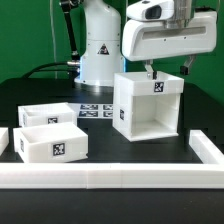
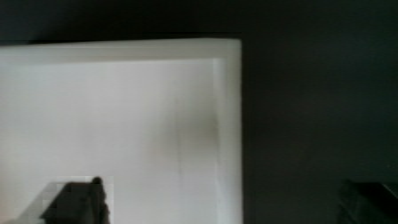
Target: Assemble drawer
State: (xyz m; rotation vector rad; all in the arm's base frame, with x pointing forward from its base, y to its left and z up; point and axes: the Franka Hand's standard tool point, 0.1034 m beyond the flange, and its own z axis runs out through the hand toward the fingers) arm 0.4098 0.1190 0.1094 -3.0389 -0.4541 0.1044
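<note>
The housing [image 1: 148,104] stands upright on the dark worktop [image 1: 100,140], toward the exterior view's right and behind the white rail [image 1: 110,178]. Its long axis is vertical, and its open face is turned toward the rail and slightly to the exterior view's right. The jaws hang just above its top, spread. In the wrist view one fingertip [image 2: 80,203] lies over the white top while the other sits beyond its edge, so they seem to straddle a side wall. The step looks like gripping the housing: descend straight, keep the wall centred, and close gently so the tall box neither tips nor twists. The rear tray [image 1: 38,113] and front tray [image 1: 50,143] wait at the exterior view's left, near the marker board [image 1: 95,110].
</note>
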